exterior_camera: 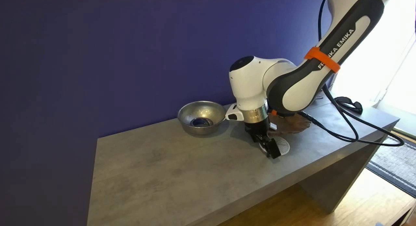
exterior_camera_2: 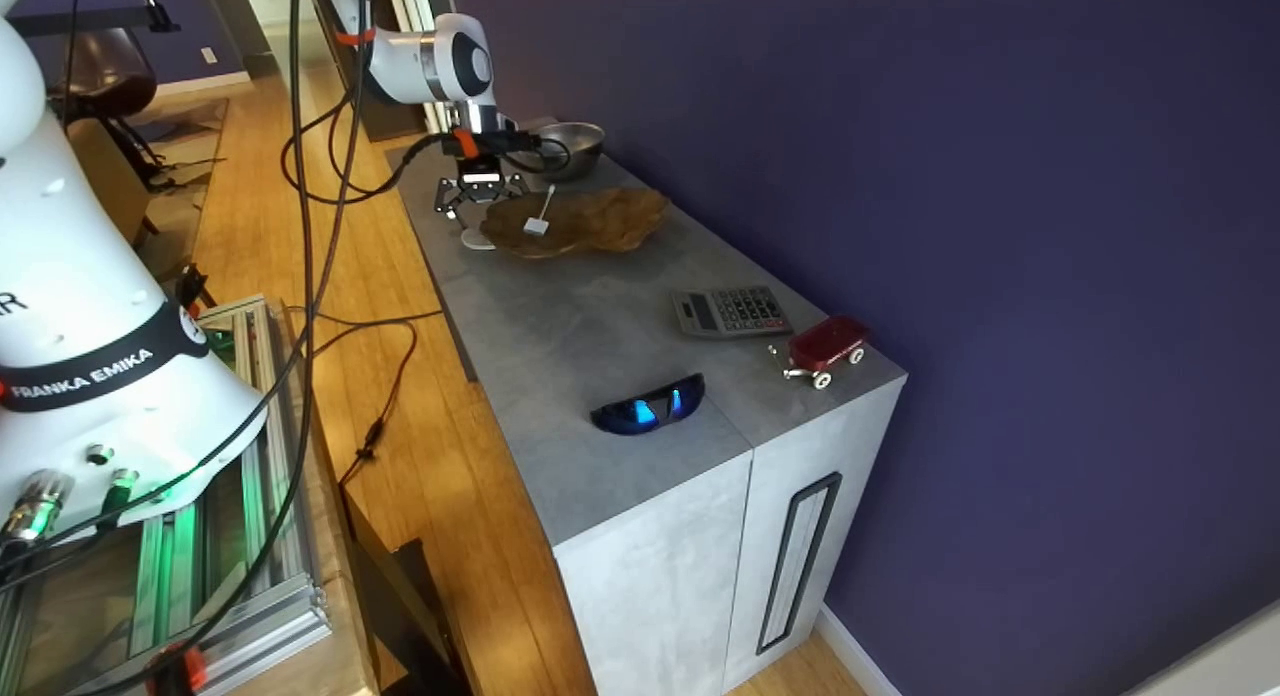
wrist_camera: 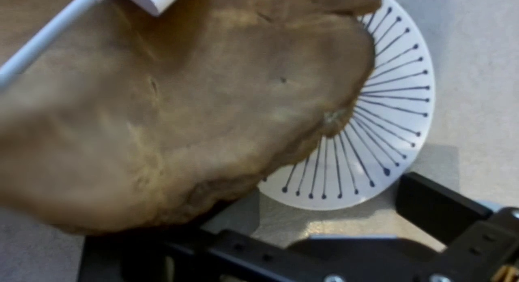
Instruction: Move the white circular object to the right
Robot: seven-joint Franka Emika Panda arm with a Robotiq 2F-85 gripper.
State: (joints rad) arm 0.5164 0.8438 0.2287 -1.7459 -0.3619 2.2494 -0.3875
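Observation:
The white circular object is a flat white disc with dark radial lines ending in dots. It lies on the grey tabletop beside the brown wooden bowl, whose edge hides part of it in the wrist view. It also shows in both exterior views, partly behind the gripper in one of these. My gripper points down at the disc, with its fingers wide apart and nothing between them. Its right finger's tip is close to the disc's rim; I cannot tell whether they touch. The gripper also shows in both exterior views.
The brown wooden bowl holds a white adapter with a cable. A shiny metal bowl stands by the purple wall. A calculator, a red toy wagon and sunglasses lie farther along. A black cable hangs from the arm.

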